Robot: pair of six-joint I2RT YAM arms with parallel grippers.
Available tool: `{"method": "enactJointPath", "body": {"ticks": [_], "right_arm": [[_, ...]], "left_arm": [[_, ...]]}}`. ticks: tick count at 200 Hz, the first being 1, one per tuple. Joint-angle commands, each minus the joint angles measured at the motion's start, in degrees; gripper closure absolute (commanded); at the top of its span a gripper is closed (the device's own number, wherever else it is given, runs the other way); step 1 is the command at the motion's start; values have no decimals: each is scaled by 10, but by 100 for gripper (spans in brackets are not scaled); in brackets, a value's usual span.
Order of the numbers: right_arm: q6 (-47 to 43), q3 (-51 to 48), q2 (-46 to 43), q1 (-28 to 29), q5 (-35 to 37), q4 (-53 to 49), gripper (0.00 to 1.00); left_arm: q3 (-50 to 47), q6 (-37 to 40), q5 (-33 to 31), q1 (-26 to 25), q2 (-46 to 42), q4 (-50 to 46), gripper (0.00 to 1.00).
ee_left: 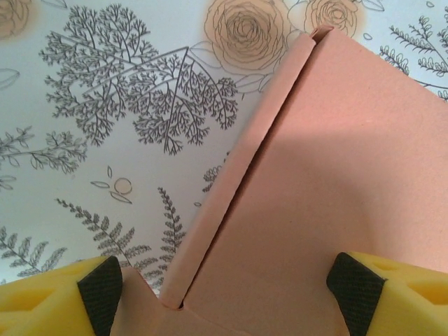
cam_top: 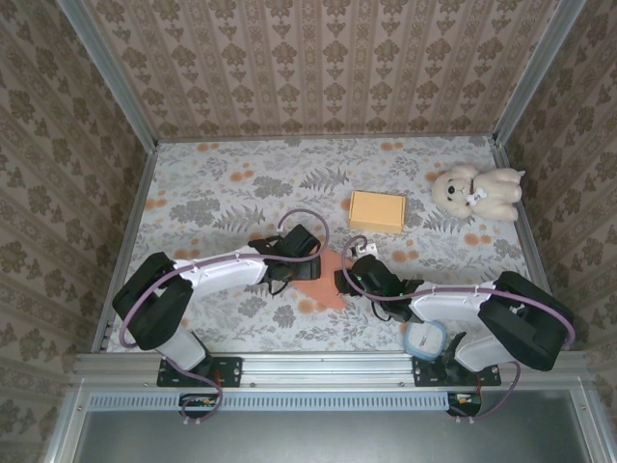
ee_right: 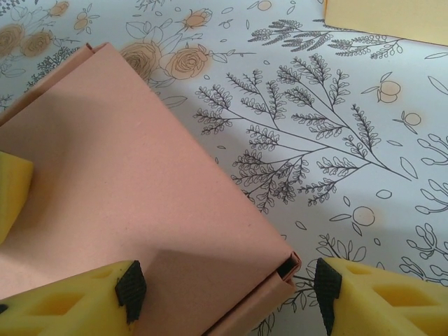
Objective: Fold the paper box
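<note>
Lying flat mid-worktop (cam_top: 222,193), the salmon-pink paper box (cam_top: 323,280) is sitting between both arms. The left claw (ee_left: 227,294) is gaping over its creased flap and the right claw (ee_right: 229,287) around its corner, neither grasping. A shut yellow cardboard box (cam_top: 377,210) is resting beyond.

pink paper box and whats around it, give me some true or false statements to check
1. The pink paper box lies on the floral cloth between the left gripper and the right gripper. True.
2. The teddy bear sits on the yellow box. False: it lies apart from it, to its right in the top view.
3. The right gripper's jaws stand open. True.
4. The pink paper box is stacked on the yellow box. False: the two lie apart on the cloth.
</note>
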Motion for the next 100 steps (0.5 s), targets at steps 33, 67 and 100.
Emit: {"method": "enactJointPath", "body": {"ticks": [33, 67, 100], "right_arm": [[-4, -6, -2, -2, 7, -38, 31], [-4, -6, -3, -2, 7, -41, 31], [0, -7, -2, -2, 7, -40, 31]], "left_arm": [[-28, -37, 101, -15, 12, -73, 22], [-33, -52, 107, -12, 18, -82, 27], [-35, -72, 154, -1, 24, -82, 34]]}}
